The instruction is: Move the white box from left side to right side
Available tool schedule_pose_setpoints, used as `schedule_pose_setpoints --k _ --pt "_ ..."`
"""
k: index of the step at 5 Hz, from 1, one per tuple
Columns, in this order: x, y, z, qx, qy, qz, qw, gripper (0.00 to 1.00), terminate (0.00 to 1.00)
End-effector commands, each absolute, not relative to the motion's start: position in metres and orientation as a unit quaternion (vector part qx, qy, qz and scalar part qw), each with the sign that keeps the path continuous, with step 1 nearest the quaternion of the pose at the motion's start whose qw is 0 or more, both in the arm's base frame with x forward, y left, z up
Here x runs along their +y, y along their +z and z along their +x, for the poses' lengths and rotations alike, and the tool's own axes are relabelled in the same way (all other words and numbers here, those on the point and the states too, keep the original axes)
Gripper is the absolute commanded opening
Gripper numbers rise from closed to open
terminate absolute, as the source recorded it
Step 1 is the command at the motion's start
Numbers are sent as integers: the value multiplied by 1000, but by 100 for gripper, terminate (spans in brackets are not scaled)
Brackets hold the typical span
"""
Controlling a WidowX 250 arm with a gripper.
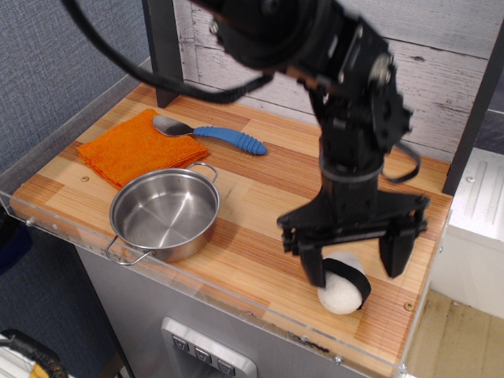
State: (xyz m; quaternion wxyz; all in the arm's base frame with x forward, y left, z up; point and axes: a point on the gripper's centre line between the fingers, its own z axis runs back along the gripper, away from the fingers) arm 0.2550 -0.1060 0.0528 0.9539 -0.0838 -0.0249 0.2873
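Note:
The white box is a small white egg-like lump with a black band around its middle. It lies on the wooden table near the front right corner. My gripper is open and hangs just above it, one finger to its left and the other finger to its right. The fingers do not touch the lump.
A steel pot stands at the front left. An orange cloth lies behind it, with a blue-handled spoon resting partly on it. A clear rim runs along the table's front edge. A dark post stands at the back left.

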Motion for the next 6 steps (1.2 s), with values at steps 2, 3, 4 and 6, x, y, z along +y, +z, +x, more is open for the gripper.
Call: schedule_pose_setpoints --k 2,3,4,6 --pt "-121 145 249 -106 269 -130 949 100 0" --pt "-117 169 247 -131 286 -143 938 100 0" --pt "-109 179 249 -153 307 -135 930 100 0" --pt "-107 181 249 -163 309 -134 927 100 0"
